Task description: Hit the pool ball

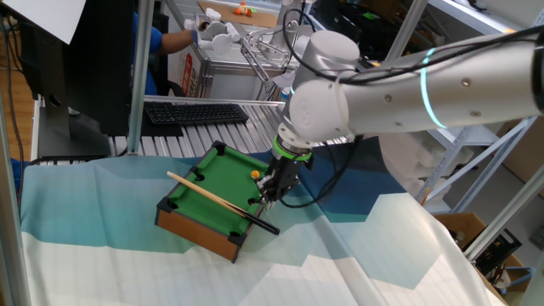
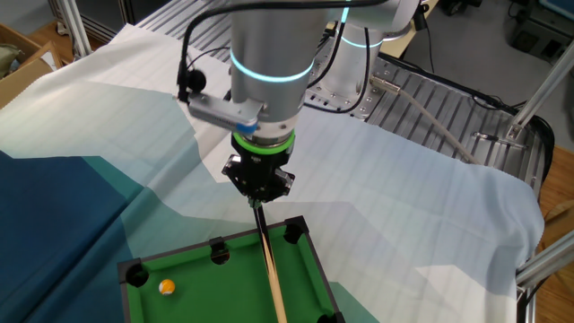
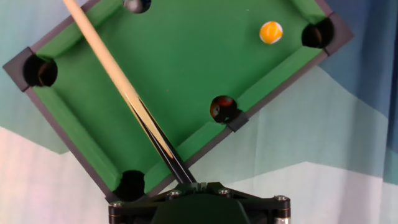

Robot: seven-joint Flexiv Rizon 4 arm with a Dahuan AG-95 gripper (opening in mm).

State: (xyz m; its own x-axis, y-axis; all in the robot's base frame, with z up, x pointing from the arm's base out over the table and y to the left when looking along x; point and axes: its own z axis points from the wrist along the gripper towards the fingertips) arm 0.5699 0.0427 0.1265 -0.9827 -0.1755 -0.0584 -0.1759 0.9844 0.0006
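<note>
The pool ball (image 3: 271,32) is a tiny orange-yellow glossy sphere on the green felt of the miniature pool table (image 3: 186,74), close to a corner pocket; it also shows in one fixed view (image 1: 256,173) and the other fixed view (image 2: 167,287). My gripper (image 3: 186,182) is shut on the dark butt end of a wooden cue stick (image 3: 118,81), which lies diagonally across the table, its tip pointing away from the ball. In one fixed view the gripper (image 1: 267,201) sits at the table's near edge. In the other fixed view the gripper (image 2: 256,199) hangs just beyond the table's end rail.
The pool table (image 1: 208,200) rests on a blue and white cloth (image 1: 357,255). A black keyboard (image 1: 195,112) lies behind it. Metal frame posts (image 1: 140,68) and a rack stand at the back. Black pockets (image 3: 222,109) line the table's rails.
</note>
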